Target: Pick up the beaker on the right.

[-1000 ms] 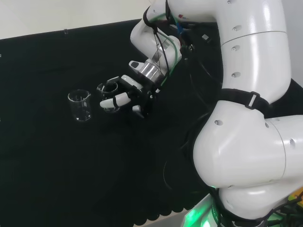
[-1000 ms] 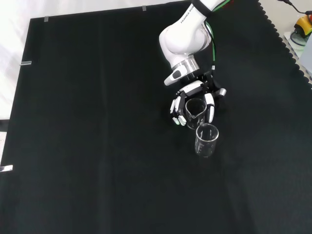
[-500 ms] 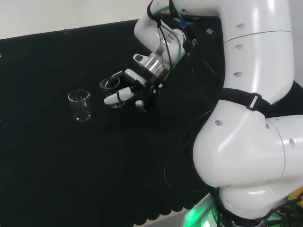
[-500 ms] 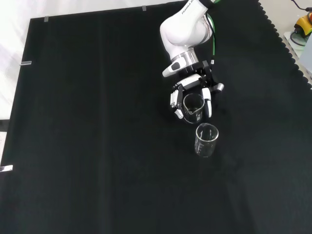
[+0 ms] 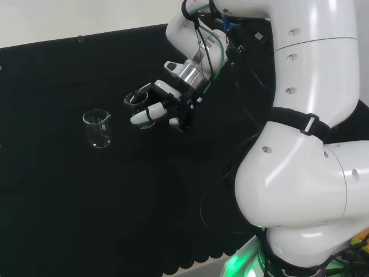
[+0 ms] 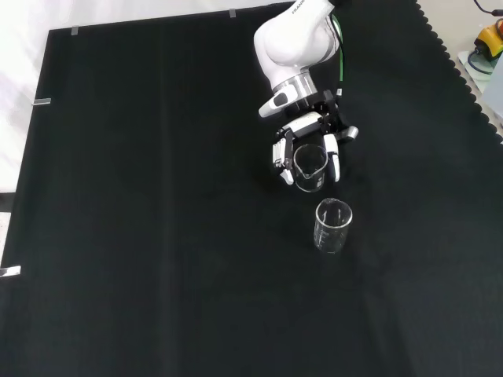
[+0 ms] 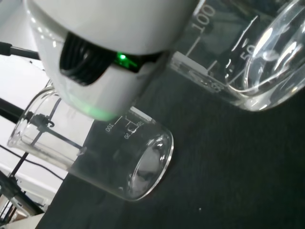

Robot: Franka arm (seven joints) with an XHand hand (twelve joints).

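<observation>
Two clear glass beakers are in view. My hand has its fingers and thumb curled round one beaker, which hangs above the black cloth. The wrist view shows this held beaker large and close beside a blurred white finger. The other beaker stands upright on the cloth, to the left of the hand in the head view and below it in the front view, apart from the hand.
The arm's white links rise at the right of the head view. The black cloth stretches wide around both beakers. Small coloured items sit past the cloth's right edge in the front view.
The hand has risen with the beaker in it and drawn away from the standing beaker, upward in both views. The standing beaker has not moved.
</observation>
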